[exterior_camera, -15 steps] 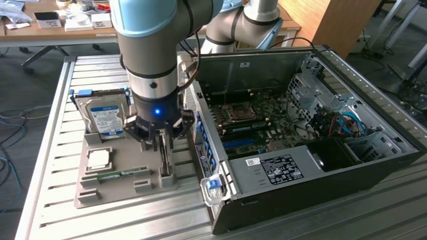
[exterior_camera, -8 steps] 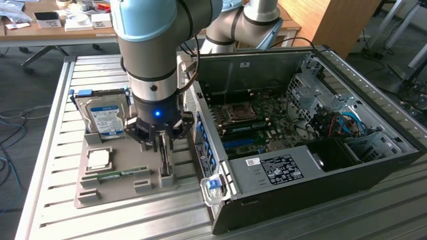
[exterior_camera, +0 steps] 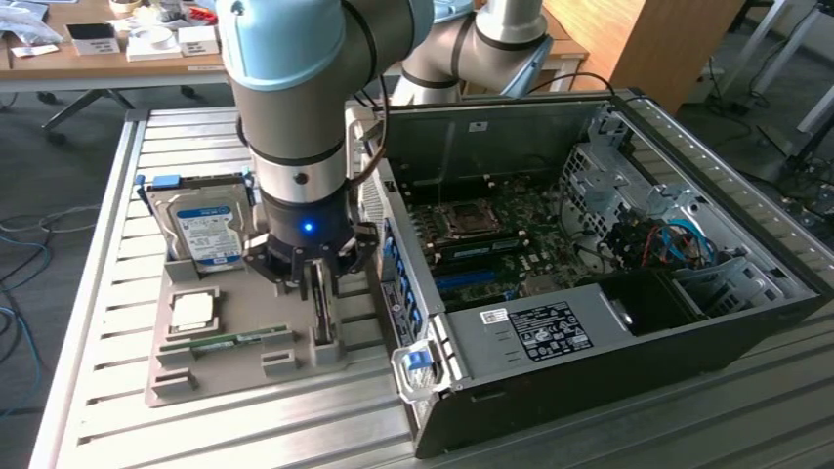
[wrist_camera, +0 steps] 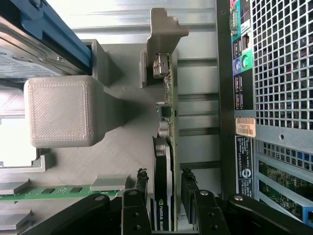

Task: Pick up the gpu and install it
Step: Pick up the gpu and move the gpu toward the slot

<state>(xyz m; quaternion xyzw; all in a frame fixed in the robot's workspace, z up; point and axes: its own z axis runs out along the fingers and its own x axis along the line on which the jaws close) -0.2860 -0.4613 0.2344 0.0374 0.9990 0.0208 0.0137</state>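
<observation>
Beside the open black computer case (exterior_camera: 729, 322), the hand (exterior_camera: 319, 285) straddles the thin dark rectangular gpu (exterior_camera: 322, 318), which stands on edge in a grey printed tray (exterior_camera: 195, 386).
Its fingers (wrist_camera: 142, 183) stand apart, one at each face, not yet clamped; a clean grasp likely means closing squarely on bare board, clear of components.

Hard drive (exterior_camera: 202, 233) and memory stick (exterior_camera: 234, 341) sit on grey tray (exterior_camera: 229, 386)

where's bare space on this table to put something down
Bare table slats run between the grey tray and the table edge on the exterior view's left. Crowded between tray and case, where the gripper straddles the gpu.
</observation>
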